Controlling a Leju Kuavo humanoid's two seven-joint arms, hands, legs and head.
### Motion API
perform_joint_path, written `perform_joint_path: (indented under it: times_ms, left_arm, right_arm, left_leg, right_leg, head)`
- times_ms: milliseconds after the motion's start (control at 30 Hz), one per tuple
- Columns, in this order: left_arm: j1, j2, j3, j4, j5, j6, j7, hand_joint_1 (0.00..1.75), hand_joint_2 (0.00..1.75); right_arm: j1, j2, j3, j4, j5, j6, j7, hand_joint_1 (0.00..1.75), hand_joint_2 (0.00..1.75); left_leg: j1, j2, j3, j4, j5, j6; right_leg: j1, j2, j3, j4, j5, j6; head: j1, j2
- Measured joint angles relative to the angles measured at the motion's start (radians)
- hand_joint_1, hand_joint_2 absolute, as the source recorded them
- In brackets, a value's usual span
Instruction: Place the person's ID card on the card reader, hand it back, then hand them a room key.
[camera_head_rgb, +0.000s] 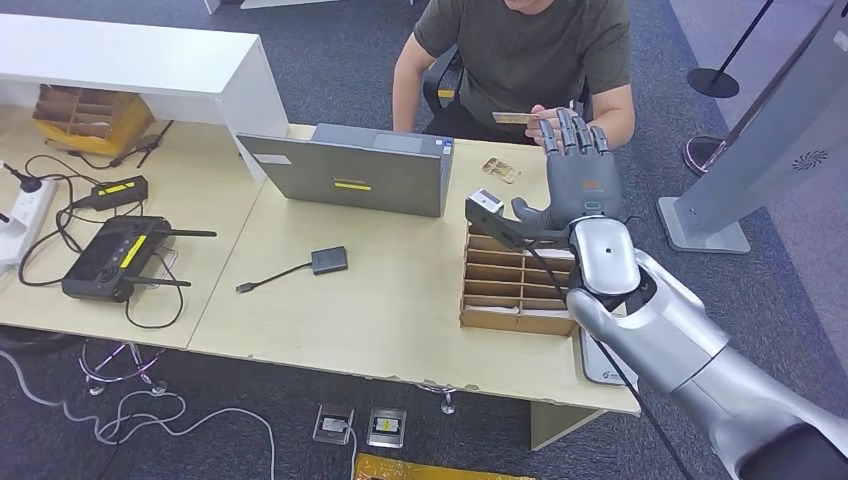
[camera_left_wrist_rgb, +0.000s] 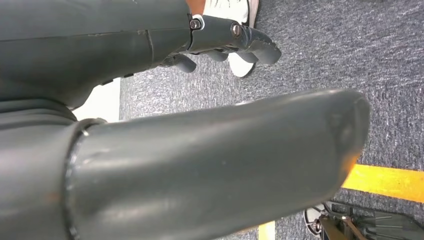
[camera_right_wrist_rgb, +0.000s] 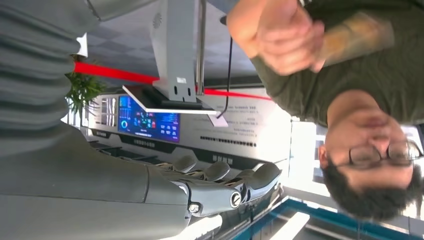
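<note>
A person sits behind the desk and holds a tan ID card (camera_head_rgb: 512, 118) in one hand (camera_head_rgb: 548, 116). My right hand (camera_head_rgb: 578, 172) is raised just beside that hand, open, palm towards the person, with nothing in it. In the right wrist view the card (camera_right_wrist_rgb: 356, 36) is blurred in the person's fingers, apart from my fingers (camera_right_wrist_rgb: 226, 186). A small dark adapter with a cable lies mid-desk. A cardboard slotted box (camera_head_rgb: 512, 285) stands under my right forearm. My left hand (camera_left_wrist_rgb: 200, 150) hangs over the carpet, holding nothing.
A grey laptop (camera_head_rgb: 350, 170) stands between the adapter and the person. A clear card-like piece (camera_head_rgb: 500, 170) lies beside it. A black controller (camera_head_rgb: 110, 258), cables and a power strip (camera_head_rgb: 22, 212) fill the left desk. A white pad (camera_head_rgb: 598, 366) lies at the desk's front right corner.
</note>
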Motion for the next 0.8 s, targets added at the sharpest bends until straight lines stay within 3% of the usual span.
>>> perform_joint_path:
  times_ms: [167, 267, 500, 800]
  left_arm:
    - [0.001, 0.000, 0.000, 0.000, -0.006, -0.006, -0.002, 0.00, 0.00]
    - [0.003, 0.000, 0.000, 0.000, -0.010, -0.012, -0.002, 0.00, 0.00]
    - [0.004, 0.004, 0.000, 0.001, -0.016, -0.016, -0.002, 0.00, 0.00]
    - [0.003, 0.013, -0.001, 0.002, -0.016, -0.025, -0.002, 0.00, 0.00]
  right_arm:
    - [0.041, -0.037, -0.018, -0.026, 0.029, -0.092, -0.043, 0.00, 0.00]
    - [0.088, -0.074, -0.058, -0.067, -0.005, -0.096, -0.055, 0.00, 0.00]
    - [0.152, -0.179, -0.179, -0.153, -0.099, -0.041, -0.023, 0.00, 0.00]
    - [0.287, -0.394, -0.419, -0.280, -0.285, 0.101, 0.104, 0.00, 0.00]
  left_leg:
    - [0.000, 0.000, 0.001, 0.000, 0.000, 0.000]
    - [0.000, 0.000, 0.001, 0.000, 0.000, 0.000]
    - [0.000, 0.000, 0.001, 0.001, 0.000, 0.000]
    - [0.000, -0.005, 0.000, 0.002, -0.001, 0.001]
  right_leg:
    - [0.000, 0.000, 0.000, 0.000, 0.000, 0.000]
    - [0.000, 0.000, 0.000, 0.000, 0.000, 0.000]
    - [0.000, 0.000, 0.000, -0.001, 0.000, 0.000]
    - [0.000, -0.005, 0.001, -0.002, 0.000, 0.000]
  head:
    - [0.000, 0.000]
    - [0.000, 0.000]
    - [0.000, 0.000]
    - [0.000, 0.000]
